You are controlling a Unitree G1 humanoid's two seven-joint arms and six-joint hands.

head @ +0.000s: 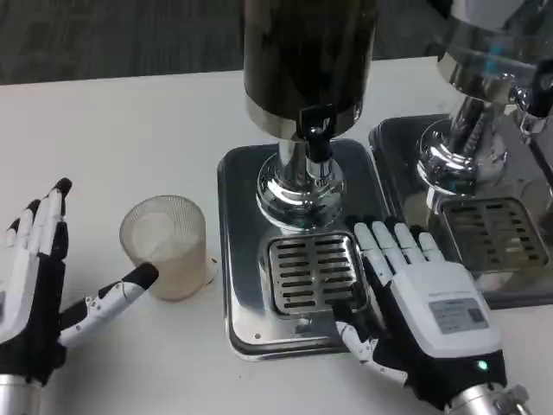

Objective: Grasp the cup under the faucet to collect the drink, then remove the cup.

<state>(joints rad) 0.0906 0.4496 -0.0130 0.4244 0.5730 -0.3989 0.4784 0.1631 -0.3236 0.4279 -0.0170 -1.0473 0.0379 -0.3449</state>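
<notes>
Cup (166, 245): upright on table (104, 138), left of drip tray (232, 259); not yet under faucet (316, 138).
L hand (39, 290): spread wide, holds nothing; thumb tip at cup's near side, contact unclear. Your nearer hand.
R hand (419, 303): flat, fingers apart, empty, on tray's right edge.
Bearing: cup lies fwd-right of L palm; long axis vertical.

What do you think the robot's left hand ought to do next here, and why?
Probably close around the cup: the left hand is open beside it, thumb just at its base, and the cup stands on the table left of the drip grate, not under the faucet.
</notes>
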